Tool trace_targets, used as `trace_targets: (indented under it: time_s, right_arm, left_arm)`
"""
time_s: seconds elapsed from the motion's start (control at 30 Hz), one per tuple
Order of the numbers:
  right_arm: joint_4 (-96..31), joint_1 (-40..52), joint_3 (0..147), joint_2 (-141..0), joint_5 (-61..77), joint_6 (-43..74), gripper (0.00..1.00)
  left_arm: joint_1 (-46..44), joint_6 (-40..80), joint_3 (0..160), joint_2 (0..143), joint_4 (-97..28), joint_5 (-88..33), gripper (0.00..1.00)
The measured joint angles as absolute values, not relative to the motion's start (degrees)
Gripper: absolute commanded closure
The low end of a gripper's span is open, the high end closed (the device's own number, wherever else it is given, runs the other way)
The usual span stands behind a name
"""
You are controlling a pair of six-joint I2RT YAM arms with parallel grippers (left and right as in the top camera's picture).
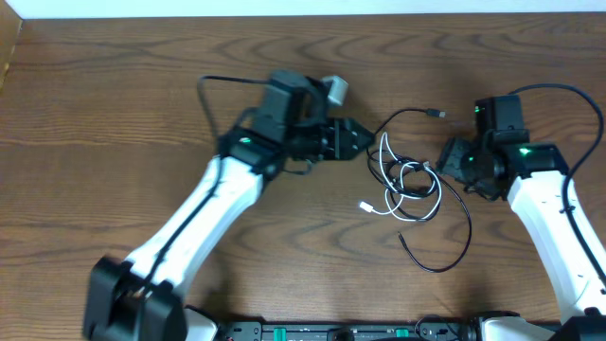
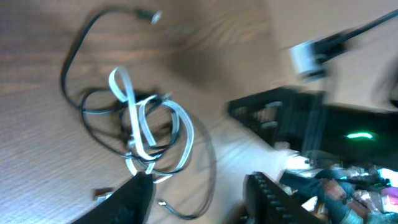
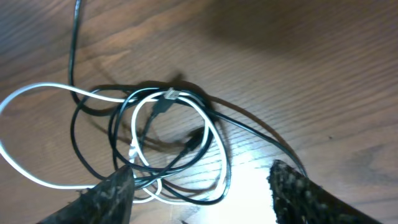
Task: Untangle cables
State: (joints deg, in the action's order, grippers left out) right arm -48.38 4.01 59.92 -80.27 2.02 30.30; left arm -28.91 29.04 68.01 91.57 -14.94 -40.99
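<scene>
The thin white cable (image 1: 383, 154) and thin black cable (image 1: 465, 214) lie tangled in loops on the wooden table (image 1: 114, 114), between my two grippers. The left gripper (image 1: 365, 139) sits just left of the tangle, open and empty. In the blurred left wrist view the white cable (image 2: 133, 122) and black cable (image 2: 73, 57) lie beyond the open left gripper (image 2: 199, 199). The right gripper (image 1: 441, 163) sits just right of the tangle, open. In the right wrist view the white cable (image 3: 50, 88) and black cable (image 3: 74, 37) loop ahead of the right gripper (image 3: 202, 193), lowest loops between its fingers (image 3: 109, 196).
A white plug end (image 1: 367, 206) lies at the tangle's near left. One black plug end (image 1: 437, 114) points to the far right and the other (image 1: 402, 238) lies toward the front. Thicker black arm wiring (image 1: 213, 85) arcs behind the left arm. The right arm (image 2: 298, 118) shows in the left wrist view.
</scene>
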Motion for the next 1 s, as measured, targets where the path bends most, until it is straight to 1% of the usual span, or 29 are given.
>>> trace_targets:
  time_s: [0.13, 0.23, 0.43, 0.47, 0.5, 0.53, 0.6, 0.63, 0.73, 0.87, 1.0]
  right_arm:
    - [-48.86, 2.09, 59.92, -80.27, 3.05, 29.34, 0.28]
    - [-48.93, 1.74, 59.92, -80.27, 3.36, 29.02, 0.27]
    - [-48.99, 1.72, 59.92, -80.27, 3.7, 28.6, 0.26]
    - [-49.04, 1.72, 59.92, -80.27, 3.75, 28.58, 0.27]
    - [-49.1, 1.72, 59.92, -80.27, 3.81, 28.58, 0.27]
    - [-49.12, 1.72, 59.92, -80.27, 3.86, 28.49, 0.27]
    - [-49.45, 1.72, 59.92, -80.27, 3.9, 28.38, 0.28]
    - [-49.63, 1.72, 59.92, -80.27, 3.95, 28.38, 0.29]
    - [-49.69, 1.72, 59.92, -80.27, 4.19, 28.23, 0.31]
    - [-49.63, 1.72, 59.92, -80.27, 6.33, 26.79, 0.32]
    - [-48.05, 2.13, 59.92, -80.29, 9.89, 24.71, 0.32]
  left_arm:
    - [-31.2, 28.53, 68.01, 96.47, -14.92, -36.18, 0.36]
    - [-32.34, 28.47, 68.01, 99.5, -14.31, -32.64, 0.36]
    - [-35.0, 28.47, 68.03, 104.81, -8.08, -28.88, 0.37]
    - [-35.57, 28.47, 68.05, 105.82, -6.5, -28.56, 0.39]
    - [-36.07, 28.53, 68.05, 106.74, -5.19, -28.32, 0.45]
    - [-36.53, 28.49, 68.05, 107.55, -4.21, -28.14, 0.54]
    - [-37.34, 28.91, 68.05, 109.25, -1.89, -27.9, 0.87]
    - [-37.65, 28.45, 68.05, 110.1, -1.17, -27.79, 0.93]
    - [-37.67, 28.47, 68.05, 110.48, -1.17, -27.24, 0.93]
    - [-36.16, 31.31, 68.05, 109.45, -0.03, -28.32, 0.93]
    - [-33.3, 34.76, 68.05, 102.76, 2.92, -31.81, 0.93]
